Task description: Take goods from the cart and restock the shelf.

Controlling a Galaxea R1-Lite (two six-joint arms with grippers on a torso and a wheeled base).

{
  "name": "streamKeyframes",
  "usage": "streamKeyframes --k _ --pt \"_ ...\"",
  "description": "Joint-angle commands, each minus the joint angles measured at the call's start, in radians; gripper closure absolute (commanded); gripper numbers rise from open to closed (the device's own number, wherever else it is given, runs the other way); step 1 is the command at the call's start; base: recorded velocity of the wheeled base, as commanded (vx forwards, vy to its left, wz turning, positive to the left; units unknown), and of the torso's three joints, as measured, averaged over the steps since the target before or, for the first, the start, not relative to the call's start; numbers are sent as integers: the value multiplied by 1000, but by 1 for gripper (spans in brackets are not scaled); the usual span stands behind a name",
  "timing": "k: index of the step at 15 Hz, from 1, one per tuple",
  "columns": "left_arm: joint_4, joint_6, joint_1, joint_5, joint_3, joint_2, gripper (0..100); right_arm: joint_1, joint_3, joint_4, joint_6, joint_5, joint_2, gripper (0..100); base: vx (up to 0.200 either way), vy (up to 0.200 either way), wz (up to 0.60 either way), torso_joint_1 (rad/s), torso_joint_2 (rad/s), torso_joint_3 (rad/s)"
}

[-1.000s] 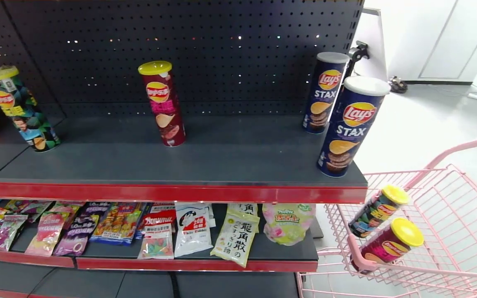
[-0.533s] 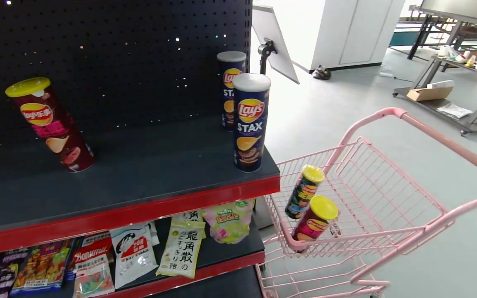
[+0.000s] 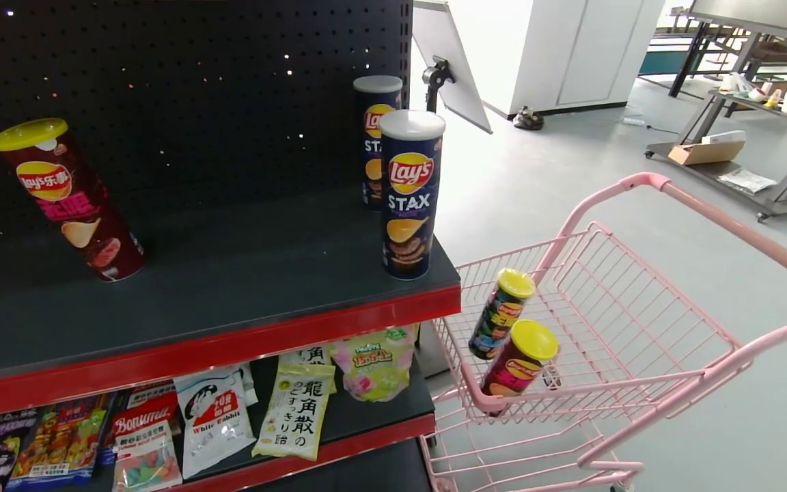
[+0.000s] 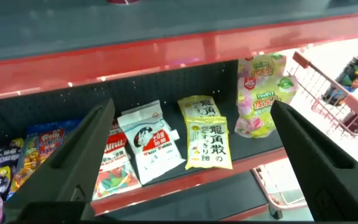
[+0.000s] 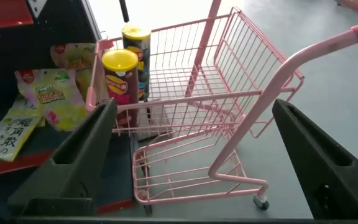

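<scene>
1. Pink wire cart stands on the floor just beside the right end of the shelf.
2. Two tall cans with yellow lids lean in the cart's corner nearest the shelf: a maroon can in front and a dark patterned can just behind it, touching or nearly so.
3. On the dark top shelf with its red front edge, a blue can with a white lid stands upright at the right front corner, and a second blue can stands behind it by the pegboard.
4. Another maroon can on the shelf stands well apart, toward the left.
5. The lower shelf holds snack bags, among them a white bag, a yellow bag and a green-and-pink pouch.
6. The left fingers are spread wide and hold nothing; they hang in front of the lower shelf's snack bags.
7. The right fingers are also spread wide and hold nothing, hovering near the cart, with both cart cans ahead of them.
</scene>
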Motion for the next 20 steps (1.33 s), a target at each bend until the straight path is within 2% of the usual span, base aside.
streamKeyframes --k 1,13,20 --pt "0 0 0 0 0 1 0 1 0 0 0 1 0 0 0 0 0 -134 373 227" --pt "0 0 0 0 0 1 0 1 0 0 -2 -1 2 0 0 0 0 -162 496 334" --pt "0 1 0 0 0 1 0 1 0 0 -2 -1 2 0 0 0 0 -91 427 332"
